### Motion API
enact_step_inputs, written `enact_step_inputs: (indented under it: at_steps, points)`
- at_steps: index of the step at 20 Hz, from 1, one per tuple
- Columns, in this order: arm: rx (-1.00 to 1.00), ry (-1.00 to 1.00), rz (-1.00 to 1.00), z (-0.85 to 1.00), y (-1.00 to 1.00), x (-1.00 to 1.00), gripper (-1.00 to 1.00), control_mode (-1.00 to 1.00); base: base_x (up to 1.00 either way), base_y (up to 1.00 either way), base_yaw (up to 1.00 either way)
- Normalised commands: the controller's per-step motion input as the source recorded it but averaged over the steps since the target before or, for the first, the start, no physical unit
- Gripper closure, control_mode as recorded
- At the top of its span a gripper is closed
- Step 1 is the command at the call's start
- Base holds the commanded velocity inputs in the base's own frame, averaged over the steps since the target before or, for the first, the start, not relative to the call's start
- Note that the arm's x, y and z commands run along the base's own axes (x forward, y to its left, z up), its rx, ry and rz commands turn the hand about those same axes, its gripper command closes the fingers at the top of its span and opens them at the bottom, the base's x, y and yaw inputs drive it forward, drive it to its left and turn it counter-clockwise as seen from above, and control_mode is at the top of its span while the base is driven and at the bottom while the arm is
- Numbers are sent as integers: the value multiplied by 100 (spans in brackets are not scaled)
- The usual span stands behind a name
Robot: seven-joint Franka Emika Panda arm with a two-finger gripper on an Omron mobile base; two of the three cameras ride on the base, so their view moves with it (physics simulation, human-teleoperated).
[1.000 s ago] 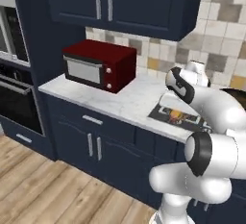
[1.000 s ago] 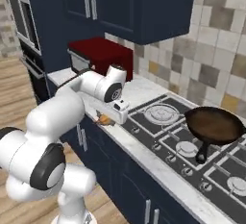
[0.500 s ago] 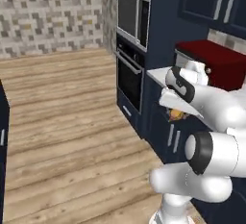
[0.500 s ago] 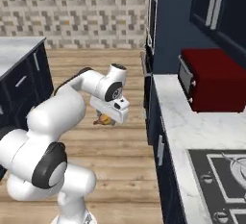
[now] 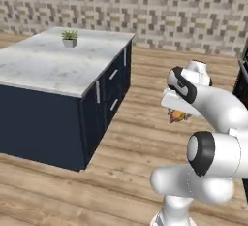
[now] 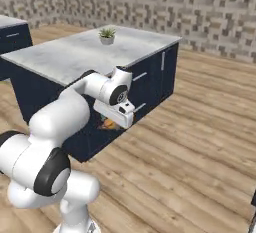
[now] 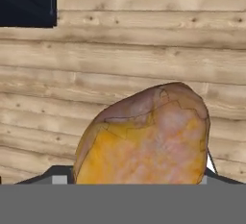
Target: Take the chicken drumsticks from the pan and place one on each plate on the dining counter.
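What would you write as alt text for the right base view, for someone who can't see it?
A white robot arm carries an orange-brown chicken drumstick in its gripper above a wooden floor. Behind it stands a kitchen island, white marble over navy cabinets, with a small potted plant on top, before a stone-tiled wall.

One chicken drumstick [image 7: 144,136], one kitchen island [image 5: 48,67], one potted plant [image 5: 69,38].

Even, soft rendered light; faint shadows, slightly blurry textures.
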Motion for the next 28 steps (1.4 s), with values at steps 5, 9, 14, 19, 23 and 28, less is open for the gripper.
enact_step_inputs:
  at_steps: [5, 9, 14, 19, 23, 28]
  points:
    - [0, 0, 0, 0, 0, 0, 100, 100, 8, 11, 99]
    - [0, 0, 0, 0, 0, 0, 100, 100, 55, 52, 61]
    - [0, 0, 0, 0, 0, 0, 100, 100, 100, 72, 1]
    - [0, 0, 0, 0, 0, 0, 100, 100, 100, 65, 0]
    - [0, 0, 0, 0, 0, 0, 100, 100, 100, 62, 0]
    - [0, 0, 0, 0, 0, 0, 100, 100, 100, 62, 0]
